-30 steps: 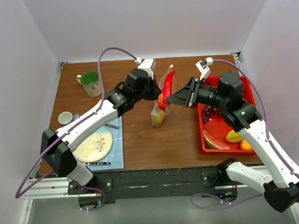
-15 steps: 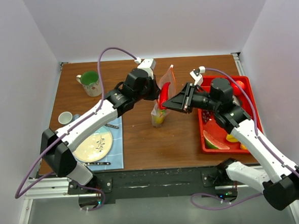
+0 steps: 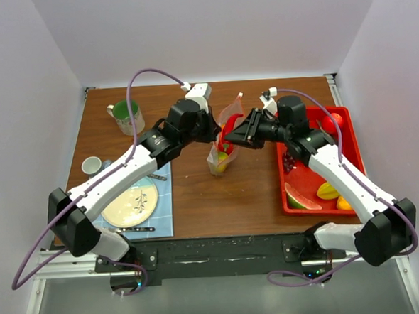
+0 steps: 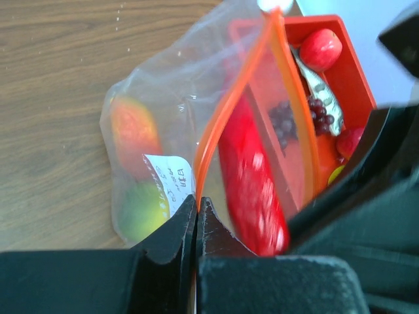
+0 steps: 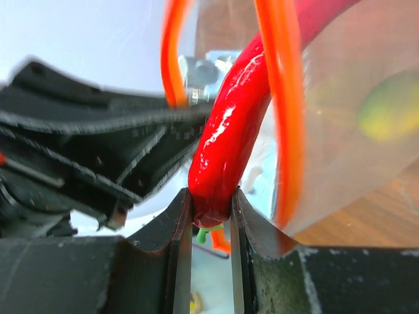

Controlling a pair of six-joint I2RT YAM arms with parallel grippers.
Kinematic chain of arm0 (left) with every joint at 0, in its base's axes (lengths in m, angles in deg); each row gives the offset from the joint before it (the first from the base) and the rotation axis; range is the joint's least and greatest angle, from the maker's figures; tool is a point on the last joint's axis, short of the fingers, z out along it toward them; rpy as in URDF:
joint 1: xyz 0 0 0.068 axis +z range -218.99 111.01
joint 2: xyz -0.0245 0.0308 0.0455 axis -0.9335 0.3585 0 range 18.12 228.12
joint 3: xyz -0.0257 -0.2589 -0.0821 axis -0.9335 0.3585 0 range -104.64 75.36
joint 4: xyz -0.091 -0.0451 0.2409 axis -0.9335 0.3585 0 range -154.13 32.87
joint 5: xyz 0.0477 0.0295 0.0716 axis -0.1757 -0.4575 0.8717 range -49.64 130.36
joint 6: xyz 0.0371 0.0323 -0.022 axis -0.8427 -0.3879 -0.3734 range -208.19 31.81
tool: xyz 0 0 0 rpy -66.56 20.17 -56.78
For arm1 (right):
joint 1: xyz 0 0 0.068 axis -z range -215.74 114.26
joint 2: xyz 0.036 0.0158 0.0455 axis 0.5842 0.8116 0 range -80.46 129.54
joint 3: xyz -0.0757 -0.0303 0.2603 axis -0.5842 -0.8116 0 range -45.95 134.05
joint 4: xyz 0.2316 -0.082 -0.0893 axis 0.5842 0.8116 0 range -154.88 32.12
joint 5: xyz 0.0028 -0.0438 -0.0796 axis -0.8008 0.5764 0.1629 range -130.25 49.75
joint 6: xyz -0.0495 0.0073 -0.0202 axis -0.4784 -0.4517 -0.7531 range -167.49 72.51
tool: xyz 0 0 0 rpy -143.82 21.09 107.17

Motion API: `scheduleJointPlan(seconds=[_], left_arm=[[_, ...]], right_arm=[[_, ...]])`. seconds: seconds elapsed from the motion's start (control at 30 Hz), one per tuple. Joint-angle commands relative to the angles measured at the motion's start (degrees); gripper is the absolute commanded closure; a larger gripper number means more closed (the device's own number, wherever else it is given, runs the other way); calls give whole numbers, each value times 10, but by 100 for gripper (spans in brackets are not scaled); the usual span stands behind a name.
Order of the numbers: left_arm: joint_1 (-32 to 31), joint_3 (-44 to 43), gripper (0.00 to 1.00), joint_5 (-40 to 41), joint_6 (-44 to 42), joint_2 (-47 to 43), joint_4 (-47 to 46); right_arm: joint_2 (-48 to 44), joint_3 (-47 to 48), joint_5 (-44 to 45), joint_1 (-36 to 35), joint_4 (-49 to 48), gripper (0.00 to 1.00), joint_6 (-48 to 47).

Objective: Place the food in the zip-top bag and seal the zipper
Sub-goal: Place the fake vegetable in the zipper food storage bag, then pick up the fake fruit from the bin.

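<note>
Two grips: your left gripper (image 4: 196, 208) pinches the zipper (image 4: 230, 108) of the zip-top bag (image 4: 150, 98); your right gripper (image 5: 209, 204) pinches a red pepper (image 5: 237, 111) partway into the bag's mouth. Next, you'll likely need to push it deeper, then release.

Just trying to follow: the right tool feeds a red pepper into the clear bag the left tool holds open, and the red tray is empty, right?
Not empty: in the top view the red tray holds a watermelon wedge, grapes and more. The rest is right.
</note>
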Motion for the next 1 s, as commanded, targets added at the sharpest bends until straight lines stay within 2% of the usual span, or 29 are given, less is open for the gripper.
scheduleJointPlan(seconds=[0.0,0.03,0.13,0.17,0.27,0.37,0.5,0.6,0.67,0.73,0.8,0.83,0.97], left_arm=[[2,17,100,1,-9,-34,-23],[2,21,100,-1,-10,-37,-26],[2,19,100,-5,-10,-35,-28],[2,18,100,-5,-10,-33,-29],[2,11,100,-10,-6,-27,-31],[3,7,100,-10,12,-20,-34],[4,-6,100,-20,43,-2,-27],[4,-25,100,-35,58,19,-2],[5,-31,100,-33,63,25,14],[7,-30,100,-32,63,24,16],[7,-29,100,-29,59,22,15],[7,-29,100,-28,58,20,15],[8,-27,100,-31,56,16,7]], right_arm=[[10,56,36,12,49,89,-53],[12,63,41,11,56,85,-59],[21,86,64,10,78,61,-84],[20,94,68,10,89,48,-90],[16,101,84,11,104,32,-107],[14,118,97,9,128,27,-128],[-8,163,136,5,193,27,-180],[-41,218,279,5,298,27,-234],[-64,209,403,8,343,21,-245],[-78,180,456,34,372,20,-250],[-80,148,440,75,371,20,-253],[-79,129,423,127,357,20,-254],[-58,28,349,238,303,19,-235]])
